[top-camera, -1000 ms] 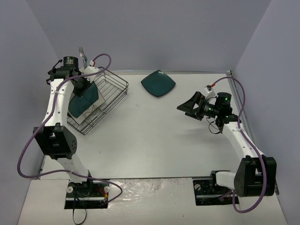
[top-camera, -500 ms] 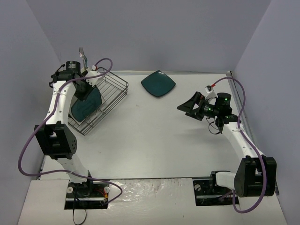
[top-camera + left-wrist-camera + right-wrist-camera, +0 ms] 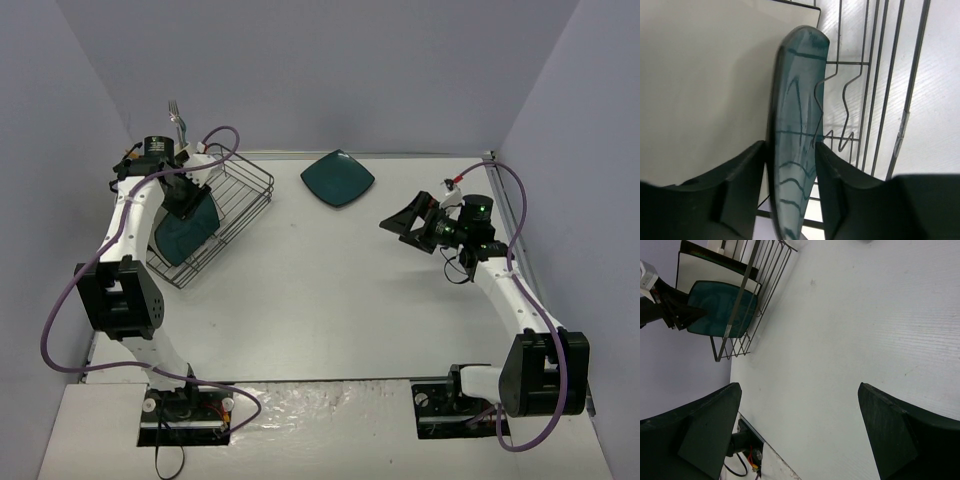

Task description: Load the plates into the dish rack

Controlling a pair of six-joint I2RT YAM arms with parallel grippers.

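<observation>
The jaws of the left gripper point(image 3: 790, 200) are opening around the rim of a teal plate point(image 3: 797, 100), one finger beside each face, as the left wrist view shows edge-on. The jaws of the right gripper point(image 3: 799, 387) stand wide and hold nothing, poised over the bare table point(image 3: 865, 315) at right of centre in the overhead view. This plate sits inside the dish rack point(image 3: 240, 195) at the upper left of the overhead frame, standing on edge beside a wavy wire divider point(image 3: 832, 107). A white plate point(image 3: 705, 85) stands just behind it. Seen edge-on, its long axis runs from the bottom of the wrist frame to the top, leaning a little to the right. From the right wrist view its broad face is turned outward through the rack's side wires. We judge the plate to be stiff, fairly heavy for its thickness, smooth-glazed and therefore slippery, and liable to chip against wire or a neighbouring plate. The rim grip, with a pad on each face, suits it, and it should be let go only once its lower edge is seated. A second teal plate point(image 3: 338, 178) lies flat on the table at upper centre, one corner pointing toward the arms. Its raised edge seems the only place to take hold. A fork point(image 3: 176, 112) stands at the rack's far corner.
</observation>
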